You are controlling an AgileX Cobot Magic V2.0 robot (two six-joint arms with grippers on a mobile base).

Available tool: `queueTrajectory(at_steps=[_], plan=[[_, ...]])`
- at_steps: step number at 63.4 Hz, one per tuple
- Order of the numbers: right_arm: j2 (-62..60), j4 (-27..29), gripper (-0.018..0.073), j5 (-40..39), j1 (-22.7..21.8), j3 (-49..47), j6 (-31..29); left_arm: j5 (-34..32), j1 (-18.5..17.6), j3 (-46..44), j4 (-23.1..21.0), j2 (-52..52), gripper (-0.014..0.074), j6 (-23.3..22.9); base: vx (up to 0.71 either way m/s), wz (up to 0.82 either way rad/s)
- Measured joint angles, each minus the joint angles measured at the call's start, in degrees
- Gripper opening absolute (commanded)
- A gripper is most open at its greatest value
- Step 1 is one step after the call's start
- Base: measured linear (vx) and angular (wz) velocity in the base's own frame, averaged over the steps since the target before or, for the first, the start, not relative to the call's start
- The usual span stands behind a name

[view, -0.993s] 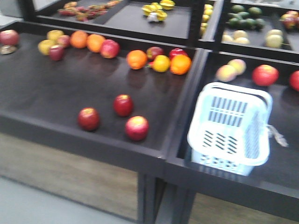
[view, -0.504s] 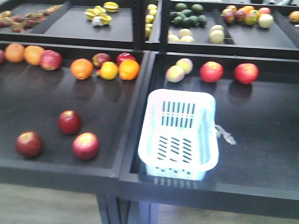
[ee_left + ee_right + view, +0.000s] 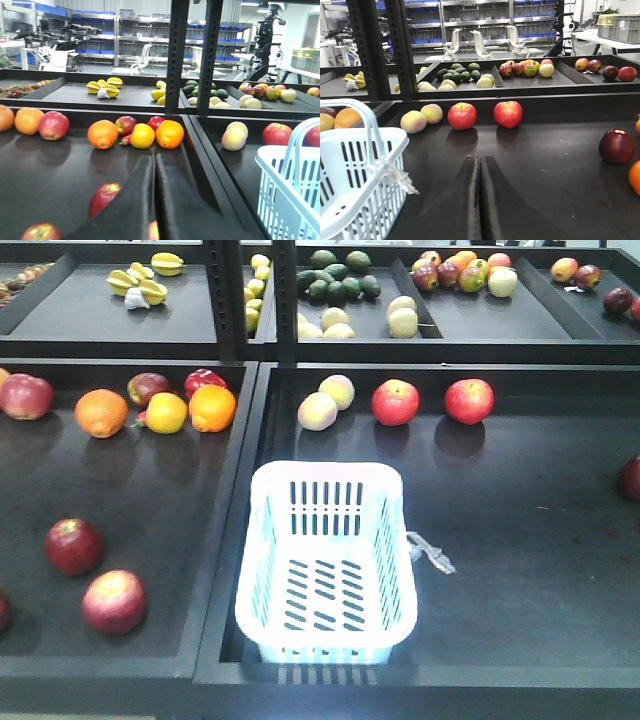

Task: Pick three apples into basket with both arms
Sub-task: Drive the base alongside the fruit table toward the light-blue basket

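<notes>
Two dark red apples lie at the front of the left tray, and a third apple is cut by the left edge of the front view. The pale basket stands empty at the front left of the right tray, with a clear plastic scrap on its right rim. Neither arm shows in the front view. My left gripper is shut and empty above the left tray, with two apples to its left and the basket to its right. My right gripper is shut and empty, right of the basket.
Oranges, a lemon and a chilli lie at the back of the left tray. Two bright red apples and peaches sit behind the basket. A dark apple lies at far right. A raised black divider separates the trays.
The whole view has swung to the right: the basket went from the right side to the middle, and the three apples slid to the left edge.
</notes>
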Motion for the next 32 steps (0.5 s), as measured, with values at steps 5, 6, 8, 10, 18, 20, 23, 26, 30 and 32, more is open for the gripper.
queueTrajectory(at_steps=[5, 6, 8, 10, 18, 20, 23, 26, 30, 32], plan=[[0.00, 0.00, -0.0009, 0.00, 0.00, 0.00, 0.00, 0.00, 0.00, 0.00, 0.00, 0.00, -0.0006, 0.00, 0.10, -0.12], [0.00, 0.00, -0.0009, 0.00, 0.00, 0.00, 0.00, 0.00, 0.00, 0.00, 0.00, 0.00, -0.0006, 0.00, 0.10, -0.11], [0.00, 0.00, -0.0009, 0.00, 0.00, 0.00, 0.00, 0.00, 0.00, 0.00, 0.00, 0.00, -0.0006, 0.00, 0.10, -0.10], [0.00, 0.00, -0.0009, 0.00, 0.00, 0.00, 0.00, 0.00, 0.00, 0.00, 0.00, 0.00, -0.0006, 0.00, 0.10, -0.09], [0.00, 0.00, -0.0009, 0.00, 0.00, 0.00, 0.00, 0.00, 0.00, 0.00, 0.00, 0.00, -0.0006, 0.00, 0.11, -0.08], [0.00, 0.00, -0.0009, 0.00, 0.00, 0.00, 0.00, 0.00, 0.00, 0.00, 0.00, 0.00, -0.0006, 0.00, 0.11, -0.05], [0.00, 0.00, -0.0009, 0.00, 0.00, 0.00, 0.00, 0.00, 0.00, 0.00, 0.00, 0.00, -0.0006, 0.00, 0.11, -0.04], [0.00, 0.00, -0.0009, 0.00, 0.00, 0.00, 0.00, 0.00, 0.00, 0.00, 0.00, 0.00, -0.0006, 0.00, 0.11, -0.03], [0.00, 0.00, -0.0009, 0.00, 0.00, 0.00, 0.00, 0.00, 0.00, 0.00, 0.00, 0.00, -0.0006, 0.00, 0.11, -0.01], [0.00, 0.00, -0.0009, 0.00, 0.00, 0.00, 0.00, 0.00, 0.00, 0.00, 0.00, 0.00, -0.0006, 0.00, 0.11, 0.00]])
